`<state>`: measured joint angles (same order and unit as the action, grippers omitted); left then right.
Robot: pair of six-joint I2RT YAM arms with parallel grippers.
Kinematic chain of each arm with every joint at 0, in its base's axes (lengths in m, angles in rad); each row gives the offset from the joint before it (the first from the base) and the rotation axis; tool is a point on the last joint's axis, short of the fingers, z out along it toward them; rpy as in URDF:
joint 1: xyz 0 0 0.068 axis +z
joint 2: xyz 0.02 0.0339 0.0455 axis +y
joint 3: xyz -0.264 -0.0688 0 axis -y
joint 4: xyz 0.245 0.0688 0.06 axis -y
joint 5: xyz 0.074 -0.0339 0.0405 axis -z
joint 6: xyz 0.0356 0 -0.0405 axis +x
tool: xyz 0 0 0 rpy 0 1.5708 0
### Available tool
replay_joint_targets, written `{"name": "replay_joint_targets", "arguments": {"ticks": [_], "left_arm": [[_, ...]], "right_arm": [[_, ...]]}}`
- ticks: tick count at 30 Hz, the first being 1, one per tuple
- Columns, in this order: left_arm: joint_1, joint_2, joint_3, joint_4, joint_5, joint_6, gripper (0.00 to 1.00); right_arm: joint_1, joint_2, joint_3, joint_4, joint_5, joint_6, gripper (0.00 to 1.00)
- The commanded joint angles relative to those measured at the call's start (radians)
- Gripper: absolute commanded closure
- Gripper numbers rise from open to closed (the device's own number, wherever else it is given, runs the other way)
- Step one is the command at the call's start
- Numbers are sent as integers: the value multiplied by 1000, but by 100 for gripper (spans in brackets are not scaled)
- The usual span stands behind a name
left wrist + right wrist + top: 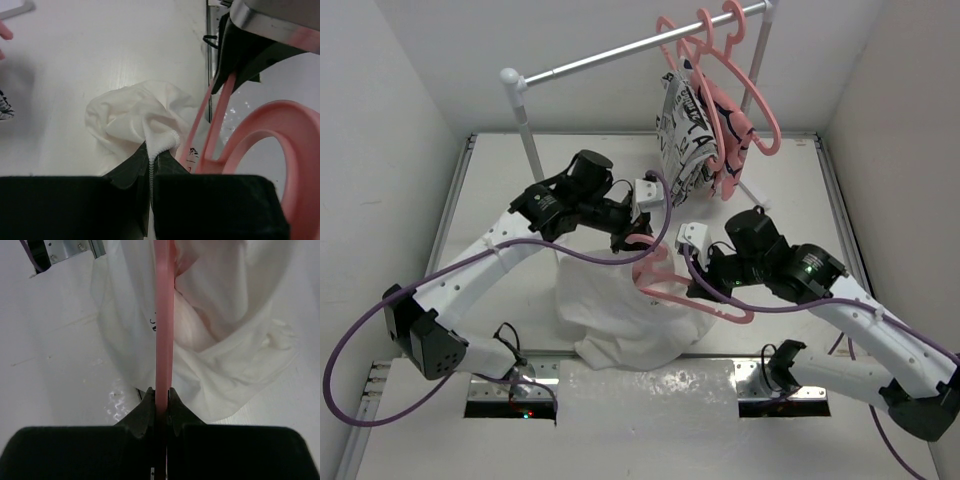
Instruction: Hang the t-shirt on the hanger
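Note:
The white t-shirt [615, 315] hangs crumpled over the table's middle, its lower part resting near the front edge. My left gripper [632, 236] is shut on the shirt's ribbed collar edge [161, 141] and holds it up. My right gripper [692, 272] is shut on a bar of the salmon-pink hanger [672, 280], which lies tilted, partly inside the shirt. In the right wrist view the hanger bar [164, 330] runs straight up from the jaws into the white cloth [235, 340]. In the left wrist view the hanger's hook [280, 145] curves at the right.
A grey metal rail [620, 50] on a white stand crosses the back. It carries spare pink hangers [740, 70], a black-and-white patterned garment [685, 135] and a pink dark-lined garment [730, 150]. White walls close both sides.

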<state>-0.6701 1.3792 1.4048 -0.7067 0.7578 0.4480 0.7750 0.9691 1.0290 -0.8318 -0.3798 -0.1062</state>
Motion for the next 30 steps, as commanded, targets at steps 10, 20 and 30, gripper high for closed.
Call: {"name": "replay_joint_targets", "arguments": {"ticks": [10, 20, 30], "left_arm": [[-33, -51, -43, -83, -32, 101, 51], [236, -92, 14, -55, -68, 241, 18], [161, -131, -179, -573, -57, 928, 0]], "right_arm": [[10, -151, -341, 374, 52, 40, 100], [13, -167, -506, 582, 13, 99, 100], [15, -121, -455, 545, 10, 71, 100]]}}
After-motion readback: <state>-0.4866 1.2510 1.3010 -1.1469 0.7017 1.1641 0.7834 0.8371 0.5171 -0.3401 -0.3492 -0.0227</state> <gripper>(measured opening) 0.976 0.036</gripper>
